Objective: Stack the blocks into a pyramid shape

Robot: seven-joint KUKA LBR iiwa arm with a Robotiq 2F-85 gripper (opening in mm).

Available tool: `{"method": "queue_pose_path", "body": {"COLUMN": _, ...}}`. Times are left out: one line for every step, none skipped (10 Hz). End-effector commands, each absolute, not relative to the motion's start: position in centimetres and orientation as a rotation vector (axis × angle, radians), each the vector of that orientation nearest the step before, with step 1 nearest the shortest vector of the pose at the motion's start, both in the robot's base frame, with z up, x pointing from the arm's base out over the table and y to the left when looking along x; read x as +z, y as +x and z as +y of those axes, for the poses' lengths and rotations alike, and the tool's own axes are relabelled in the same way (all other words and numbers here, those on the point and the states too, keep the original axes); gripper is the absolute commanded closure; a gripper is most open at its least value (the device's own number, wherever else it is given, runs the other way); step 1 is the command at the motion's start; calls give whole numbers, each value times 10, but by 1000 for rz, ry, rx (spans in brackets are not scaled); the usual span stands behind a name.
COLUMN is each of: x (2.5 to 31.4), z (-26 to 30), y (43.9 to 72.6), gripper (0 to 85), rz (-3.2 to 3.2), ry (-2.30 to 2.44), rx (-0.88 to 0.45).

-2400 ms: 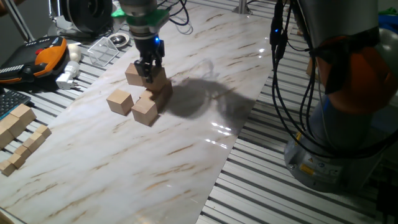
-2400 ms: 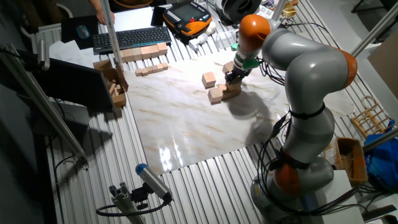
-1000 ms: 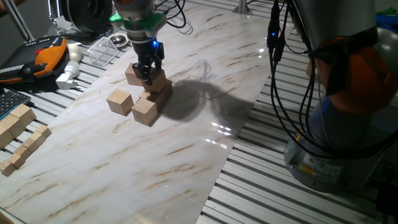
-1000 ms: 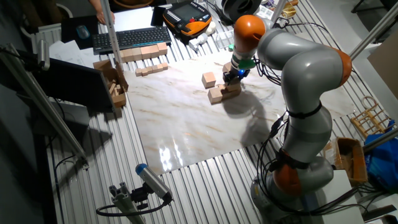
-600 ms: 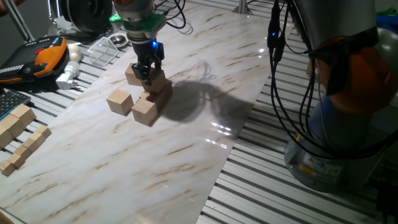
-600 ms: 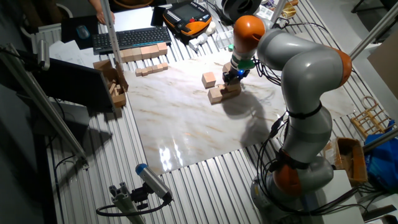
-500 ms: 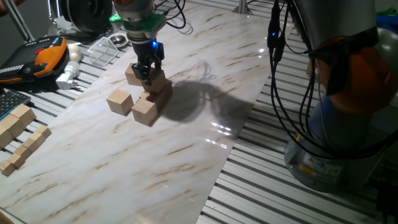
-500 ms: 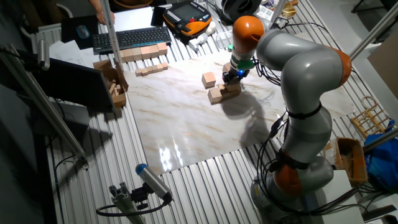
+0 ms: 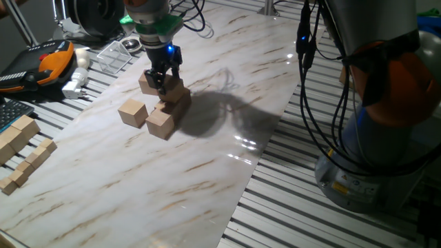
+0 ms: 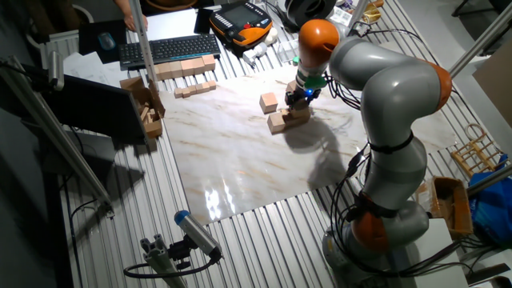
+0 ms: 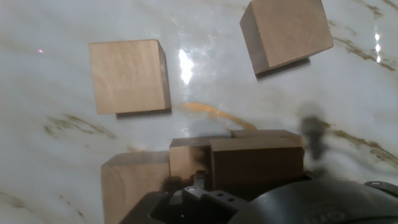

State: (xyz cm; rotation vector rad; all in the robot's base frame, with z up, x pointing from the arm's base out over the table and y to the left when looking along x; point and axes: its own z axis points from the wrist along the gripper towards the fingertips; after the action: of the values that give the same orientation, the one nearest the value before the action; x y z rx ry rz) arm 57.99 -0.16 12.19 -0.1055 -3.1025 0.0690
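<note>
Plain tan wooden blocks [image 9: 160,122], unmarked, clustered on the marble worktop [image 9: 207,165].
One cube [image 9: 173,89] is under the open claw [image 9: 162,85], resting level.

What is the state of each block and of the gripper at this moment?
gripper: over the raised block, open
raised block: resting on lower blocks
front block: flat on table, beside lower blocks
lone block: flat on table, apart
rear block: flat on table

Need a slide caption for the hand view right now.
Hand view: two loose blocks on the marble tabletop, stacked blocks directly below.
</note>
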Motion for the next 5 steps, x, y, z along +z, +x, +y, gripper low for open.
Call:
{"method": "queue_pose_path", "body": {"x": 132, "z": 7, "y": 580, "gripper": 170, "rz": -3096, "ry": -125, "rx": 86}}
{"method": "queue_pose_path", "body": {"x": 143, "z": 14, "y": 581, "gripper": 170, "rz": -3090, "ry": -130, "rx": 98}}
{"method": "queue_pose_path", "body": {"x": 151, "z": 19, "y": 582, "gripper": 170, "rz": -3082, "ry": -130, "rx": 103}}
{"method": "queue_pose_path", "body": {"x": 156, "z": 24, "y": 583, "gripper": 170, "rz": -3082, "ry": -132, "rx": 99}}
{"method": "queue_pose_path", "body": {"x": 159, "z": 35, "y": 586, "gripper": 0, "rz": -3080, "ry": -161, "rx": 99}}
